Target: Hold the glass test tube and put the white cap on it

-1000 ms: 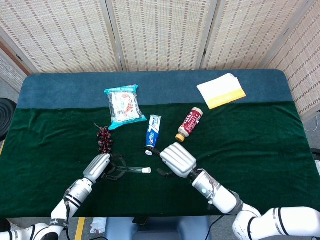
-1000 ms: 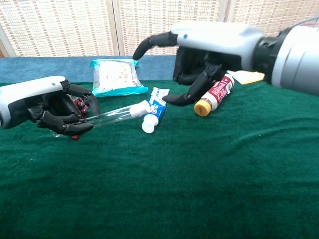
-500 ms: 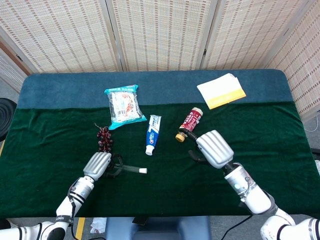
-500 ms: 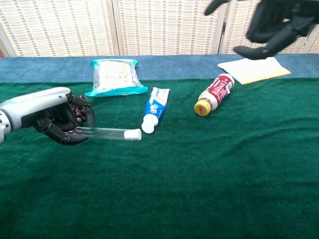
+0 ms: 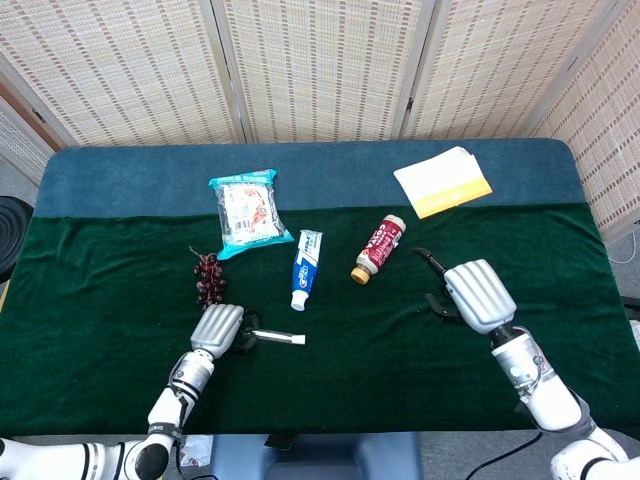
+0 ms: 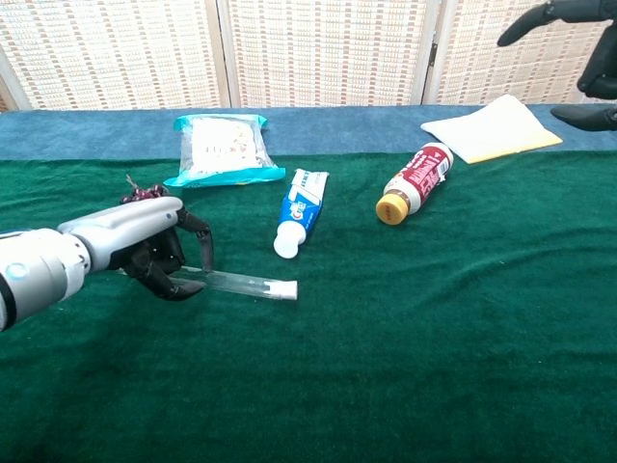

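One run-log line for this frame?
left robot hand: holds capped clear glass test tube, lying on green cloth | right robot hand: open, clear

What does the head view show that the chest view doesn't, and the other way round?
Only the head view shows the whole right hand, open above the green cloth, and the grapes clearly. Only the chest view shows the left hand's fingers curled around the glass test tube low at the cloth. Both show the white cap on the tube, the toothpaste, the bottle and the snack bag.

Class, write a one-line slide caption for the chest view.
Left hand holds a capped glass tube low over the green cloth.
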